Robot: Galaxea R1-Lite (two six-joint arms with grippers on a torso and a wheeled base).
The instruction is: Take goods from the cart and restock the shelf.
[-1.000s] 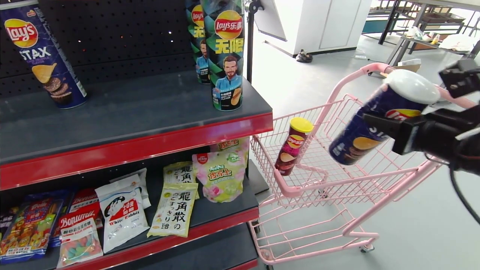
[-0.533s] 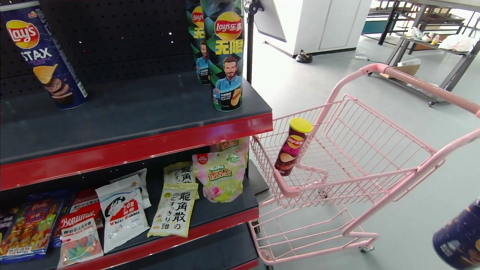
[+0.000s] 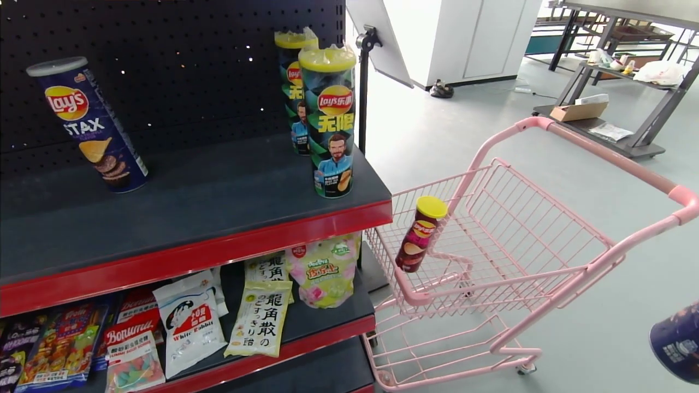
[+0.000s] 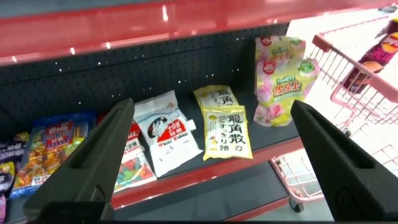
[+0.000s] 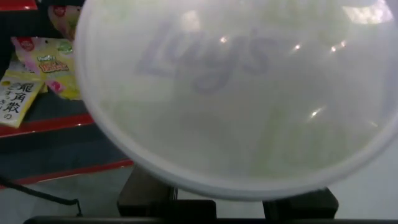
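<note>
Looking through the right wrist view, we see the white lid [image 5: 236, 93] of the blue can [image 3: 677, 344] pressed close, and the right tool [image 5: 224, 205] seems clenched around that can, though its fingers are mostly hidden; in the head view the can hangs low beside the pink cart [image 3: 546, 128], well apart from the shelf [image 3: 218, 196]. The left tool [image 4: 211, 106] is released, fingers spread wide before the lower shelf's snack bags [image 4: 227, 134]. A maroon can [image 3: 420, 234] leans in the cart's shelf-side corner.
</note>
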